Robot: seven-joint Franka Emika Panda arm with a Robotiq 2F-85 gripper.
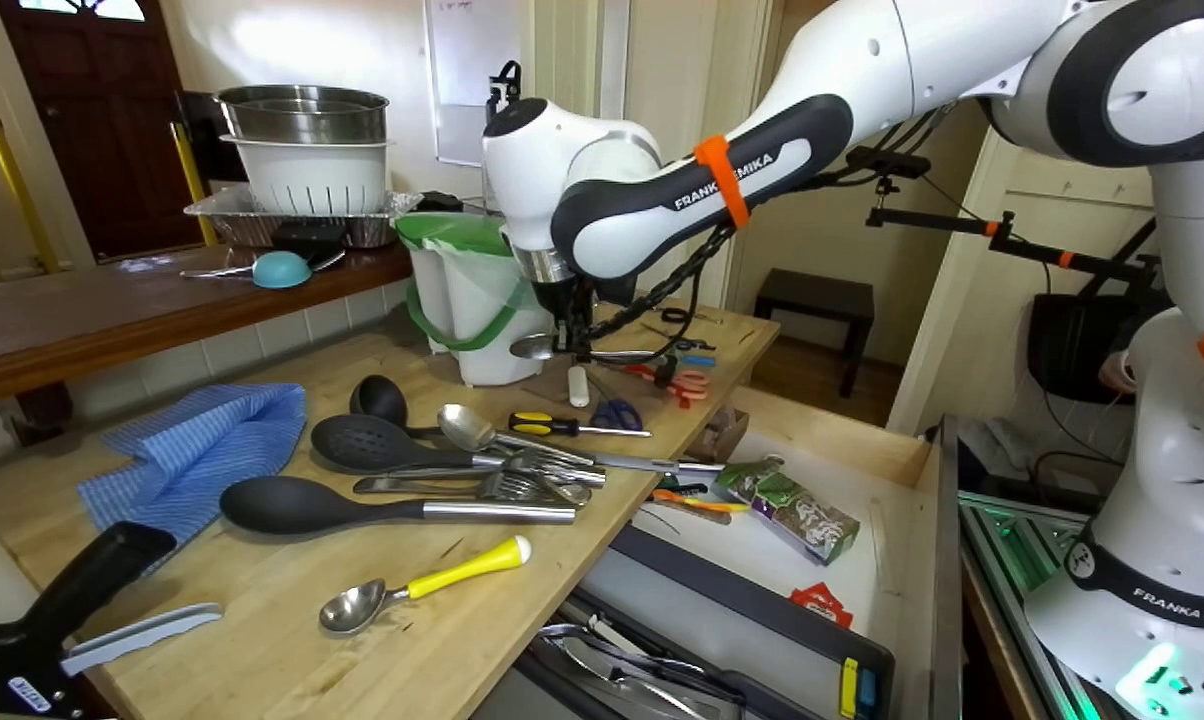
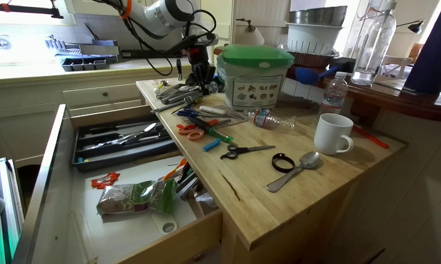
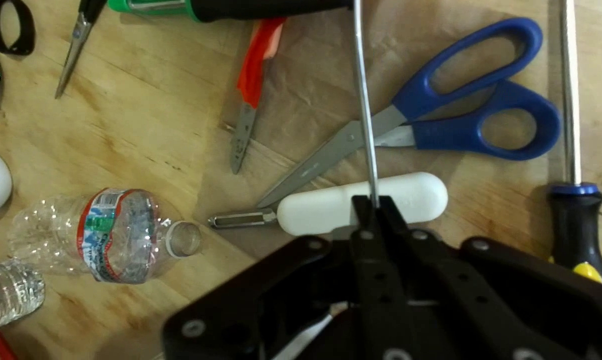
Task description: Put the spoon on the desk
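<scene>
Dark door, pale wall, cream cabinets

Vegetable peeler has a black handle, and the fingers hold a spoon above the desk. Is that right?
One thing is wrong: the vegetable peeler has a white handle, not black, as the wrist view shows. The fingers do hold a spoon above the desk.

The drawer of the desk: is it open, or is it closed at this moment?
Open. In both exterior views, the drawer stands pulled out from the desk, with a packet visible inside it.
</scene>
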